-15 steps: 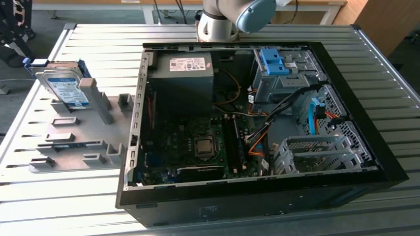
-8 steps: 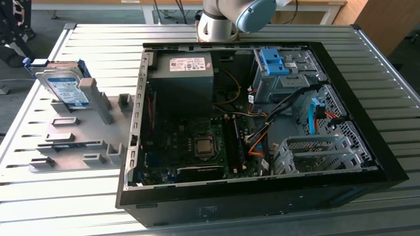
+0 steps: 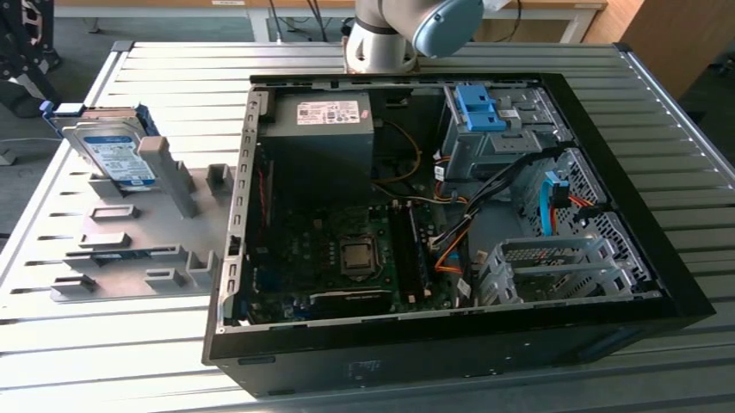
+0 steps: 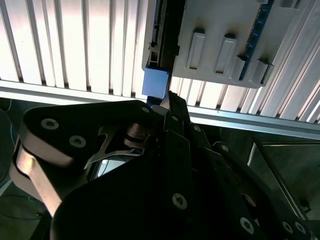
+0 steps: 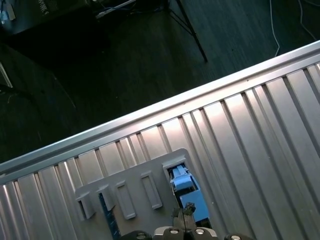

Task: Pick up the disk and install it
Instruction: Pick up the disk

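The disk (image 3: 112, 155) stands on edge in a slot at the far end of the grey holder plate (image 3: 126, 249), at the exterior view's left: silver, with a white-and-blue label and blue rails. In both wrist views I look down on it from well above; its blue rail end (image 5: 187, 192) (image 4: 156, 82) shows beside the holder's slots (image 4: 225, 42). My gripper (image 5: 184, 212) (image 4: 166, 102) hangs above it, shut and holding nothing, not touching it.
The open computer case (image 3: 643, 172) lies on the slatted metal table (image 3: 172, 60). Inside are a grey power supply (image 3: 327, 129), the motherboard (image 3: 344, 258), cables, a blue bracket (image 3: 480, 107) and a grey drive cage (image 3: 552, 267). The arm's base (image 3: 385, 39) stands behind the case.
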Action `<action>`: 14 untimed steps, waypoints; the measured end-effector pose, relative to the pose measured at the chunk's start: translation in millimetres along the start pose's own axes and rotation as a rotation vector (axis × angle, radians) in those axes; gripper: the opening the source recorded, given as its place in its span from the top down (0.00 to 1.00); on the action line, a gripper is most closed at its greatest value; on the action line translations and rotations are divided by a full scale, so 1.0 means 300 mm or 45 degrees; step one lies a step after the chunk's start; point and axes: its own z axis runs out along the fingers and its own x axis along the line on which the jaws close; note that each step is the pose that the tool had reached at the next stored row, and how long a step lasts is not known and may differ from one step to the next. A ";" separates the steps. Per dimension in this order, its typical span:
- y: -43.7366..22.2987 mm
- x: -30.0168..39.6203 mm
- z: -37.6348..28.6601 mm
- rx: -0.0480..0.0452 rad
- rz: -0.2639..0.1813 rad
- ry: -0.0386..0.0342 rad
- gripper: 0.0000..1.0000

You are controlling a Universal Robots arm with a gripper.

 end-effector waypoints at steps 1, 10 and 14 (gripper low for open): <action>0.000 0.000 0.000 0.000 -0.004 0.0001 0.89; 0.000 0.000 0.000 0.000 -0.045 0.0019 0.89; 0.000 0.000 0.000 0.000 -0.063 0.0026 0.89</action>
